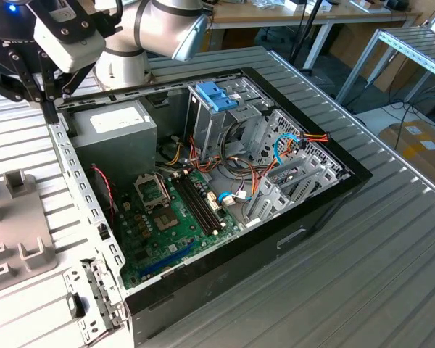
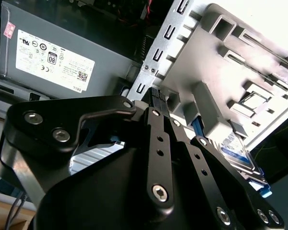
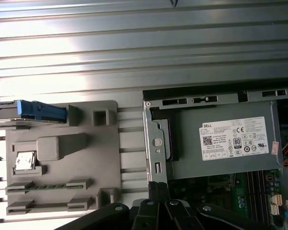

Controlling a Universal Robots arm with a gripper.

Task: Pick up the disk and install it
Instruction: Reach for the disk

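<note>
In the first wrist view, the disk (image 3: 38,110) stands in a grey fixture (image 3: 62,143). The exterior view shows the case's motherboard (image 1: 175,217). The end effector (image 3: 157,186) is closed and empty.

Robotics lab or workshop, not an office. Evidence:
- Industrial robot arm (image 1: 159,29) stands at a ribbed aluminium bench (image 1: 391,239).
- A desktop computer case (image 1: 275,246) lies flat on the bench with its side panel off. Motherboard (image 1: 174,217), power supply (image 3: 221,143) and wiring are exposed.
- Next to the case sits a grey moulded fixture plate (image 3: 105,158) with slots and pockets for parts.
- Background in the exterior view: long wooden worktables (image 1: 275,14) and a bare metal frame stand (image 1: 413,43).
- On the floor beyond the bench there is a cardboard box (image 1: 420,145), with loose cables (image 1: 402,109) trailing near it.
- Bare metal, grey plastic and wood throughout.
</note>
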